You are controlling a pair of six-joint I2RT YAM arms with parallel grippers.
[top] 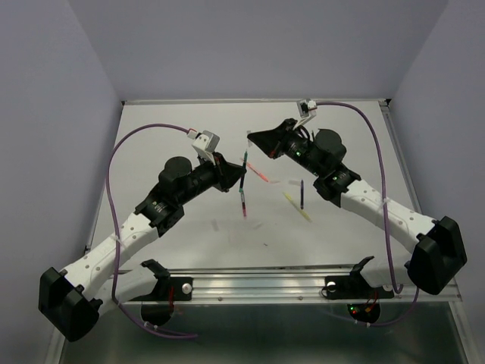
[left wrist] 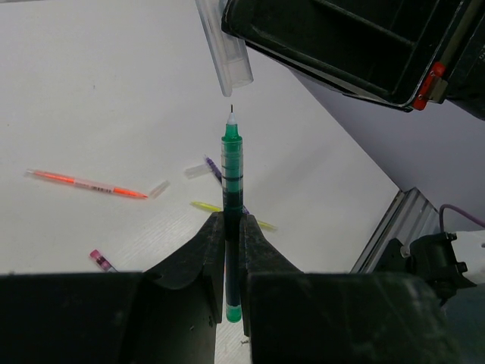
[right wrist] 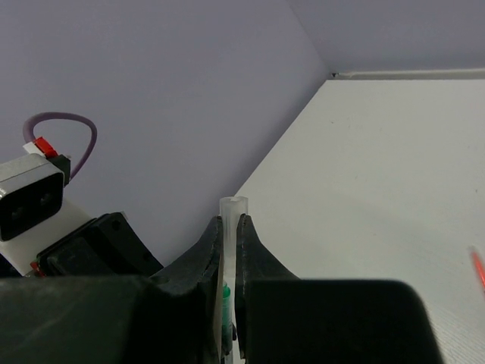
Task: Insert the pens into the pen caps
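Note:
My left gripper (left wrist: 233, 220) is shut on a green pen (left wrist: 231, 163) and holds it upright above the table, tip up. My right gripper (right wrist: 229, 221) is shut on a pale translucent pen cap (right wrist: 231, 208). In the left wrist view the cap (left wrist: 227, 57) hangs just above the pen tip, with a small gap between them. In the top view the two grippers, left (top: 239, 171) and right (top: 253, 139), meet over the table's middle back. An orange-pink pen (top: 258, 173), a yellow pen (top: 297, 206), a dark blue pen (top: 302, 193) and a red pen (top: 242, 201) lie on the table.
Loose pale caps lie by the orange-pink pen's tip (left wrist: 159, 188) and by the dark blue pen (left wrist: 195, 171). The table's metal edge rail (left wrist: 394, 216) runs on the right in the left wrist view. Purple-grey walls close in the table.

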